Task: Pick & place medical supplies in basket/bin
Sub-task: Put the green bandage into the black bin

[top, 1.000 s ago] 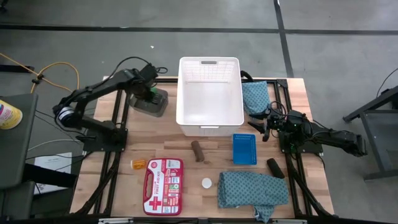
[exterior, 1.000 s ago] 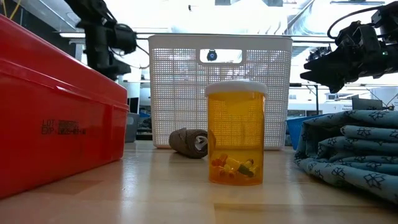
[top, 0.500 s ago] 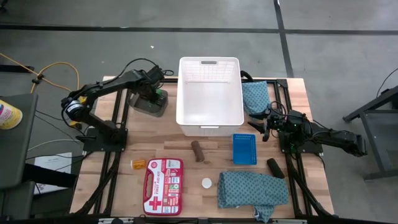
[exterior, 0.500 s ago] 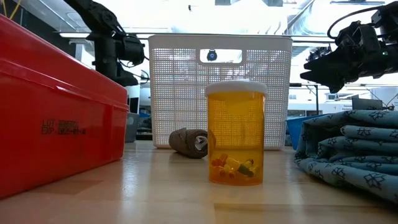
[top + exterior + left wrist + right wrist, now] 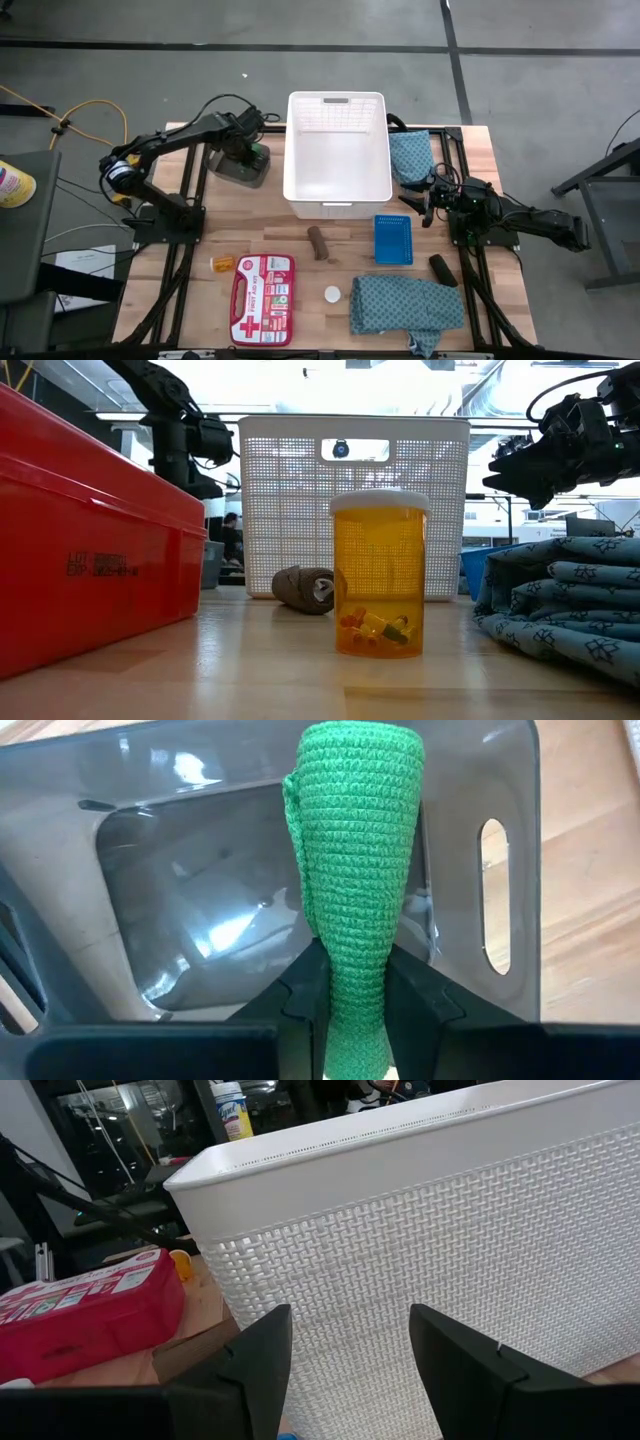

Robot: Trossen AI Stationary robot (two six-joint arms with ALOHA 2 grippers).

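The left gripper was clamped on the green piece, a knitted roll held by its lower end and standing up between the fingers, directly above the open bin near the bench's far left corner. It looked soft and light; the weave should give under the fingers rather than slip, and a hold low on the roll seemed secure enough for lowering it in. The right gripper waited near the bench's right edge, fingers apart and holding nothing, facing the basket. The brown roll, the black roll and the orange bottle lay on the bench, not yet picked up.
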